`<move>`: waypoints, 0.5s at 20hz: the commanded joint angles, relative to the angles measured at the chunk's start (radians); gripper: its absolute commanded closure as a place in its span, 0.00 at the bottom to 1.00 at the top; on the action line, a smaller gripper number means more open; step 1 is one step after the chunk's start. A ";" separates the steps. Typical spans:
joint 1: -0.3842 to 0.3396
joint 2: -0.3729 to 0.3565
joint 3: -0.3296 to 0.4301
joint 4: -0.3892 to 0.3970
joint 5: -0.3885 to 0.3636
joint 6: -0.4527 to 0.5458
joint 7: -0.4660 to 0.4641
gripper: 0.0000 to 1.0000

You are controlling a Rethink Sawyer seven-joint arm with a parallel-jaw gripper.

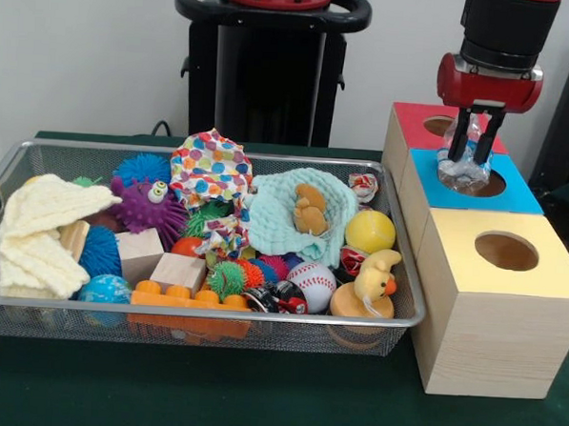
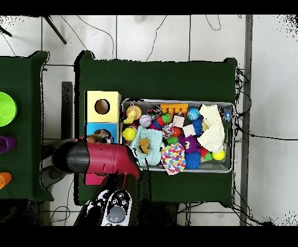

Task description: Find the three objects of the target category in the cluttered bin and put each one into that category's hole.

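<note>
Green cloth covers the surface [image 1: 255,402]; the tool [image 1: 476,147], clamped on crinkly plastic [image 1: 463,170], hangs over the blue box's hole [image 1: 486,184].

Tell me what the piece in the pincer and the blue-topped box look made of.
The piece in the pincer looks like thin clear plastic: crinkled, see-through, with glossy glints. The blue-topped box seems to be pale unfinished wood, with faint grain on its side; its top looks like matte blue paint or card.
</note>
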 commanded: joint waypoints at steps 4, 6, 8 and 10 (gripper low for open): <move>-0.005 0.022 0.060 0.086 0.036 -0.105 0.249 1.00; -0.002 0.022 0.059 0.090 0.038 -0.111 0.251 1.00; 0.000 0.022 0.060 0.097 0.042 -0.117 0.255 1.00; 0.000 0.020 0.062 0.104 0.043 -0.122 0.254 1.00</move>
